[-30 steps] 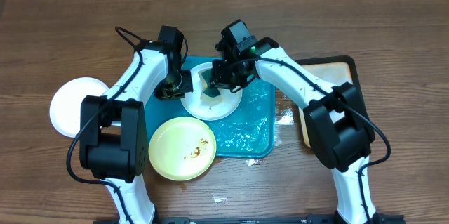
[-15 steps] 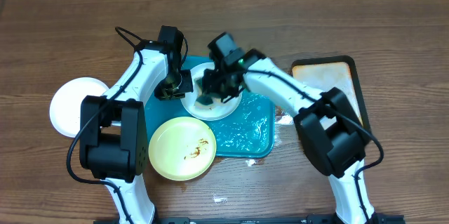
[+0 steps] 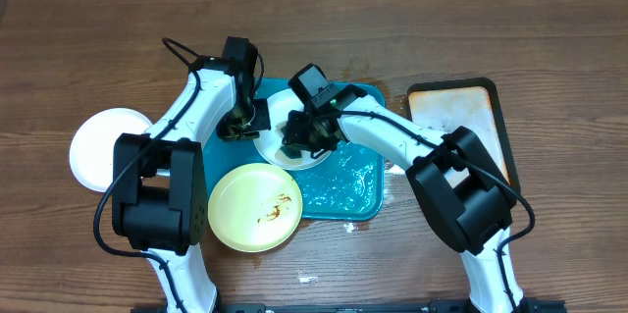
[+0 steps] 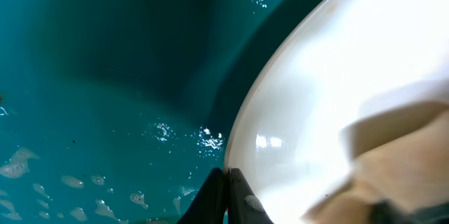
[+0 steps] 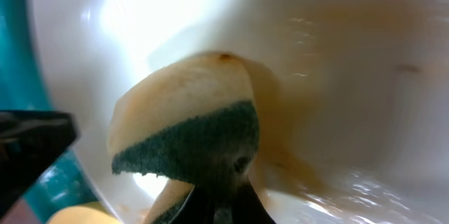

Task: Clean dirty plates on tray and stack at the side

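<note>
A white plate [image 3: 278, 109] sits at the back of the wet teal tray [image 3: 348, 181]. My left gripper [image 3: 249, 123] is shut on that plate's left rim; the left wrist view shows the gripper [image 4: 226, 182] pinching the plate [image 4: 337, 76] edge over the tray [image 4: 105, 76]. My right gripper [image 3: 298, 137] is shut on a yellow-and-green sponge [image 5: 189, 133], which presses into the plate [image 5: 316, 41] with its green side up. A pale yellow plate [image 3: 255, 207] with brown smears lies at the tray's front left corner. Another white plate [image 3: 98, 148] rests on the table at far left.
A black-rimmed tray [image 3: 461, 117] with a stained beige inside stands at the right on the wooden table. Water drops lie on the table by the teal tray's right and front edges. Both arms cross over the tray's back half.
My right gripper has carried the sponge toward the front across the white plate. The left gripper has held still on the rim.
</note>
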Controlling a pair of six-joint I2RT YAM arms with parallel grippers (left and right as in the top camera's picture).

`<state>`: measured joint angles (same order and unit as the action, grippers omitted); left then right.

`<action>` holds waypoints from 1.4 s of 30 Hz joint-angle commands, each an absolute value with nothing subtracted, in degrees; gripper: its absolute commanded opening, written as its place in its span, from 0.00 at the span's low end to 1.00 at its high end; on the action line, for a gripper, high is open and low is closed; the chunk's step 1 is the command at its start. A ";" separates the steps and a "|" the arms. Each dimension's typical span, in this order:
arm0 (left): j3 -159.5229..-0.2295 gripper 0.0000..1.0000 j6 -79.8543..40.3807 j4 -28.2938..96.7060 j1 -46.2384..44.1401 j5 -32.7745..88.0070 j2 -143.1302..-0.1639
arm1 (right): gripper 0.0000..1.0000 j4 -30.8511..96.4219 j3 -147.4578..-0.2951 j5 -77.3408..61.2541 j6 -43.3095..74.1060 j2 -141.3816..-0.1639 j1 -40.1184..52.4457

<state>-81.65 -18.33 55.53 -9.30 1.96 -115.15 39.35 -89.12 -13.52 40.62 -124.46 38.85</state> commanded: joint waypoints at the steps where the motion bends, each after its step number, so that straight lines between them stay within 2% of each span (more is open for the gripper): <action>1: -81.60 0.04 -18.85 55.88 -9.41 1.48 -115.37 | 0.04 43.44 -87.70 1.32 39.53 -124.20 36.34; 7: -81.60 0.04 -18.65 55.86 -9.41 1.41 -115.39 | 0.04 48.40 -87.72 11.38 37.04 -124.20 33.50; 15: -81.60 0.04 -18.20 56.51 -9.43 0.91 -115.39 | 0.04 46.17 -88.88 11.99 37.80 -124.18 33.39; 23: -81.60 0.04 -17.78 57.01 -9.41 0.84 -115.39 | 0.04 47.90 -95.04 17.93 46.72 -124.18 33.78; 32: -81.60 0.04 -17.82 57.04 -9.41 -0.14 -115.39 | 0.04 64.38 -110.50 31.70 44.58 -124.18 33.61; 37: -81.82 0.04 -17.85 56.75 -9.41 -0.58 -115.11 | 0.04 74.67 -115.85 30.35 44.53 -123.92 32.88; 42: -84.62 0.04 -17.85 57.10 -9.43 -0.45 -112.57 | 0.04 78.08 -115.96 25.12 39.33 -122.78 31.40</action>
<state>-82.17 -18.28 57.01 -9.98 0.99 -115.13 77.62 -114.78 27.46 42.87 -124.14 32.67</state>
